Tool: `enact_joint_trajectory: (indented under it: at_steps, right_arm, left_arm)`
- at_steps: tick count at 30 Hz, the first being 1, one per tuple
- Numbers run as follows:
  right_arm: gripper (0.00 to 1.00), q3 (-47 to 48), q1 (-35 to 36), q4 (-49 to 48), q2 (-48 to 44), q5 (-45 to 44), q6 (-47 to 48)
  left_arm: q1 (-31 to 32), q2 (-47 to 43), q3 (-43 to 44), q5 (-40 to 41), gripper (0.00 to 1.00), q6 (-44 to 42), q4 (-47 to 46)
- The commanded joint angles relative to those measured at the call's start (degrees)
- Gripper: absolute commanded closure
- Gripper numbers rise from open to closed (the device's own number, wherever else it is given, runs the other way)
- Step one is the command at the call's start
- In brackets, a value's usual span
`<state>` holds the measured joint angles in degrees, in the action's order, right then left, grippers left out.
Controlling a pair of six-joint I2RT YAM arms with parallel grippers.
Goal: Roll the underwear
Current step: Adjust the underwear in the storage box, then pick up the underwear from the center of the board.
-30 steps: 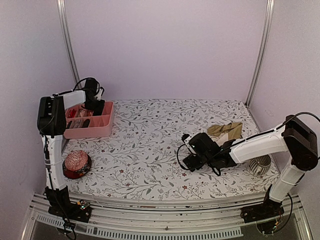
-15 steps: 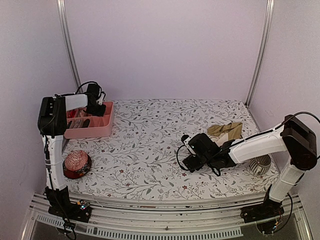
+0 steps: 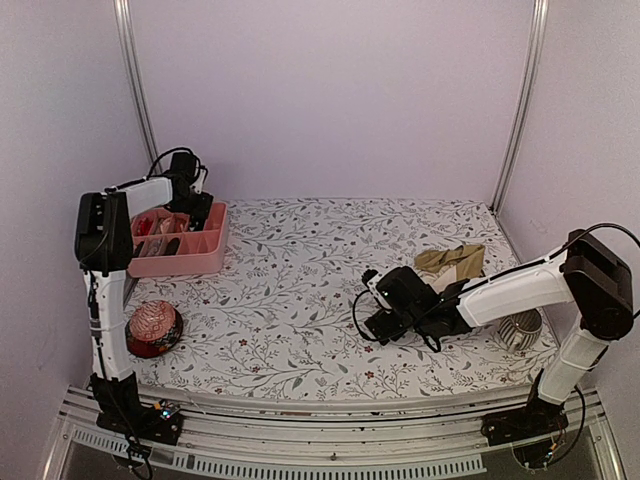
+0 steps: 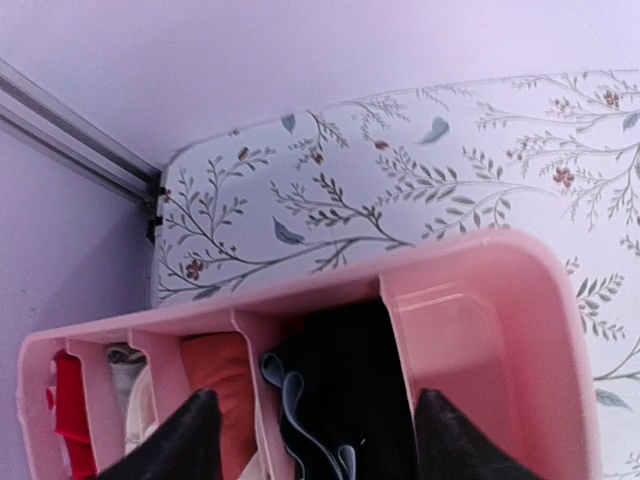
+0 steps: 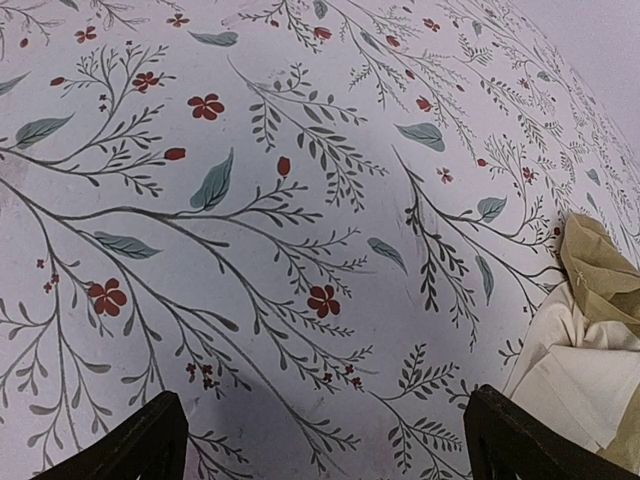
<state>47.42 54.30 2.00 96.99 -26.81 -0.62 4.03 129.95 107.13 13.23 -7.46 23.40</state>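
Left hand (image 4: 320, 442) is hanging over the pink tray (image 4: 500, 300) with fingers (image 4: 195, 435) spread apart, gripping nothing and touching nothing. Black underwear (image 4: 345, 385) is sitting bunched in a tray compartment right below that hand, pale trim showing, long axis running along the compartment; lettering is not showing. An orange cloth (image 4: 215, 385) is filling the neighbouring compartment, and something red (image 4: 68, 400) is lying at the tray's other end. Right hand (image 5: 330, 450) is hovering low over the floral worktop (image 5: 250, 230), well apart from the pink tray, fingers spread wide, nothing between them. Tan underwear (image 5: 590, 330) is lying crumpled on the worktop just past that hand, on the side away from the tray, touching neither finger; in the top view its long axis is running roughly side to side, and the right arm is hiding part of it. A red bowl (image 3: 152, 328) is sitting near the tray, toward the arm bases.
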Motion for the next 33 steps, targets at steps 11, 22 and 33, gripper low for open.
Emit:
enact_joint_trajectory:
  at_steps: [11,22,33]
  right_arm:
    - [0.01,-4.8,-9.23,-4.44,-8.39,4.65,-7.18]
    - [0.01,-4.1,-18.09,2.28,-18.62,-6.84,-10.32]
    - [0.01,14.81,-24.35,16.15,-1.21,-5.25,-1.77]
  left_arm:
    - [7.01,-21.25,-10.74,-6.23,0.01,-4.3,-1.03]
    - [17.26,-45.41,-41.23,-26.15,0.02,-11.44,-9.03]
    - [17.87,-50.23,-63.28,-46.77,0.02,-11.7,-29.63]
